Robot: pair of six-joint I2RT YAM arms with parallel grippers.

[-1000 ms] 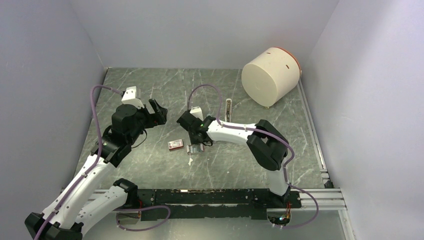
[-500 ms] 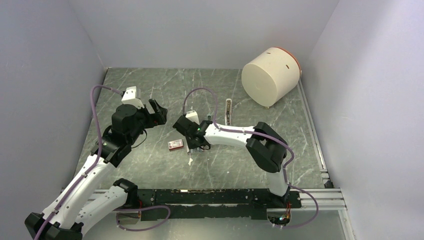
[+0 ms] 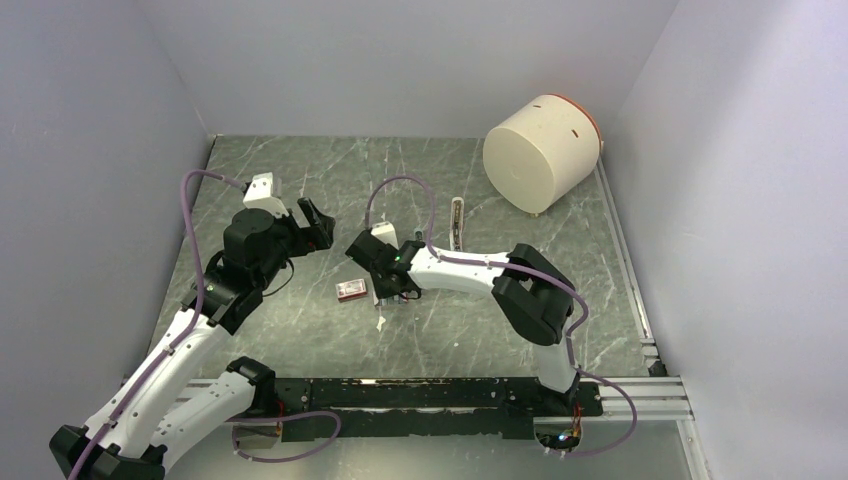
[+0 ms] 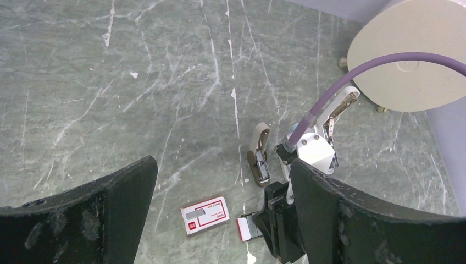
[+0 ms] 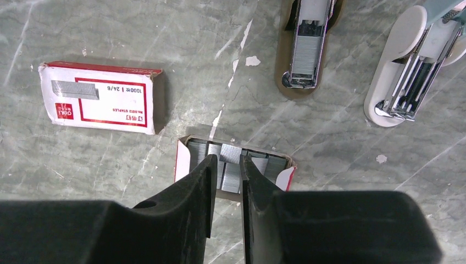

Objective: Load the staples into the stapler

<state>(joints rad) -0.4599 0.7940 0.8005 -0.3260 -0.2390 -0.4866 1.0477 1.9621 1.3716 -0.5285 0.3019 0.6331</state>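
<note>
- Over the grey marbled tabletop, my right gripper reaches down into an open red-and-white cardboard tray holding the silvery-grey metal staples.
- Its 2 black fingers stand a narrow slot apart with 1 strip of staples in the gap. I cannot tell whether the pads are pressing on that strip or only straddling it.
- The staples lie in the tray, flat on the table, none lifted clear as far as the wrist view shows.
- The tray's empty red-and-white printed box sleeve lies just beside it.
- Beyond the tray lies the white plastic stapler, hinged open with its metal channel bare. By my reading it is the one to load. It is apart from the tray and from my fingers.
- A 2nd, tan-based stapler lies next to it with its metal track showing. Whether that track holds staples is too fine to make out.
- My left gripper hangs above the table with its fingers spread wide, holding nothing and well apart from the tray.
- Progress, as I judge it: the box is opened and the stapler is open. Gripping 1 strip, carrying it across, seating it in the channel and shutting the stapler are all left to do.
</note>
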